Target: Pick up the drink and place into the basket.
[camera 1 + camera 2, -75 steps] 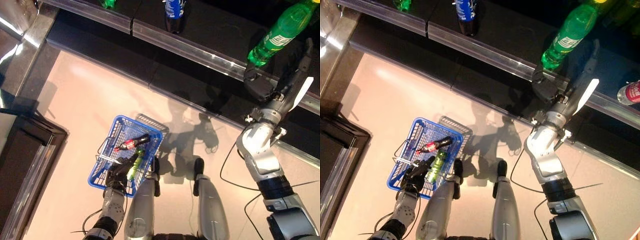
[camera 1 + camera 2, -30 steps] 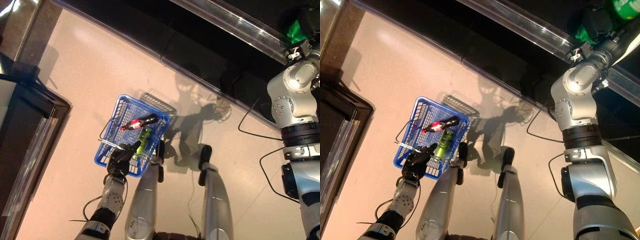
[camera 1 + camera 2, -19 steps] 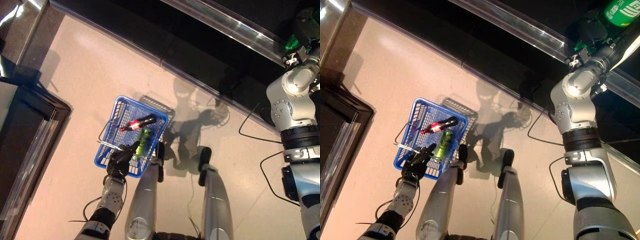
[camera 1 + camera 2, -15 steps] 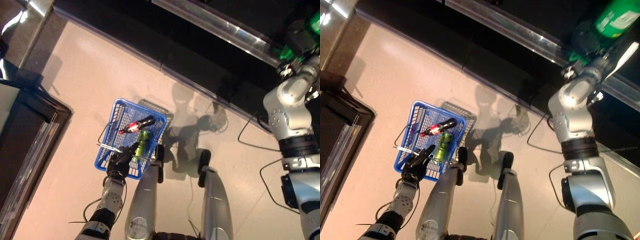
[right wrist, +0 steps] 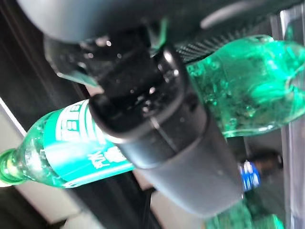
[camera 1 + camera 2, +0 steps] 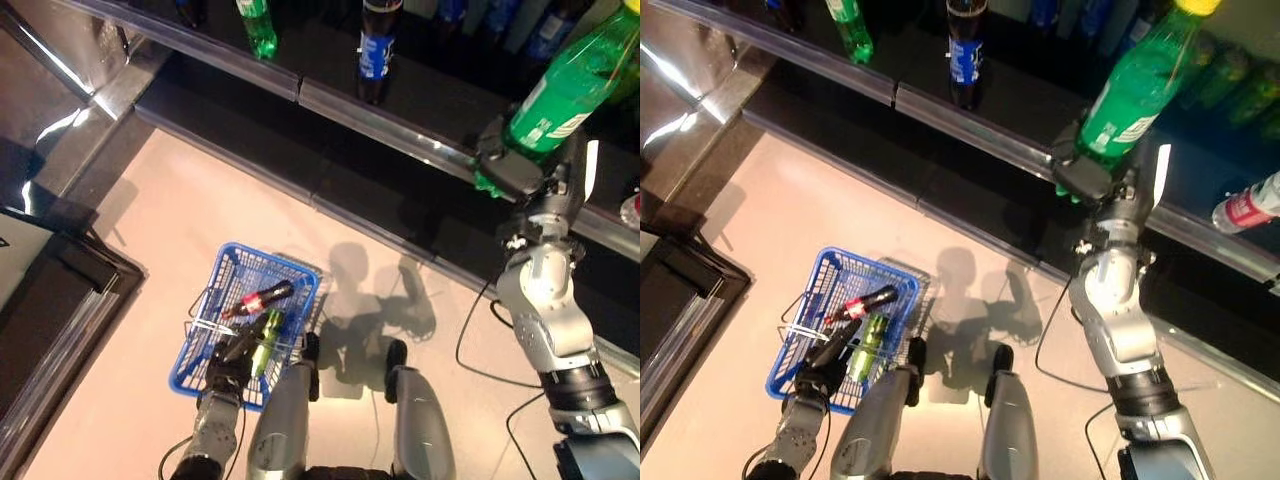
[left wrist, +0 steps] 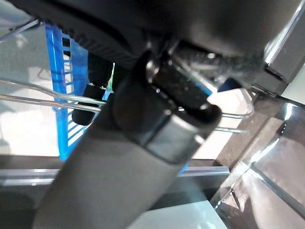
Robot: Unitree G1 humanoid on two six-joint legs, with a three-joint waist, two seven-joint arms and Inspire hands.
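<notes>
The shelf is running along the far side of the floor, carrying standing bottles behind its clear front rail. The right robot hand is gripping one large green bottle, fingers curled round its lower body; the bottle is tilting, cap end up, just above the rail, apparently clear of the shelf. The step in hand appears to be the lift-off, with the carry to the basket not yet begun. The next move is calling for swinging the bottle down and across to the basket, which is hanging low at the robot's left side, well apart from the bottle, then lowering it in lengthwise, since the bottle looks long against the basket's opening. The left robot hand is gripping the basket's wire handle at its near rim.

Count: one blue basket; in it, one dark red-labelled bottle and one green bottle lying side by side; on the shelf, one blue-labelled dark bottle, one small green bottle, one red-labelled clear bottle, and further bottles too dim to count.
</notes>
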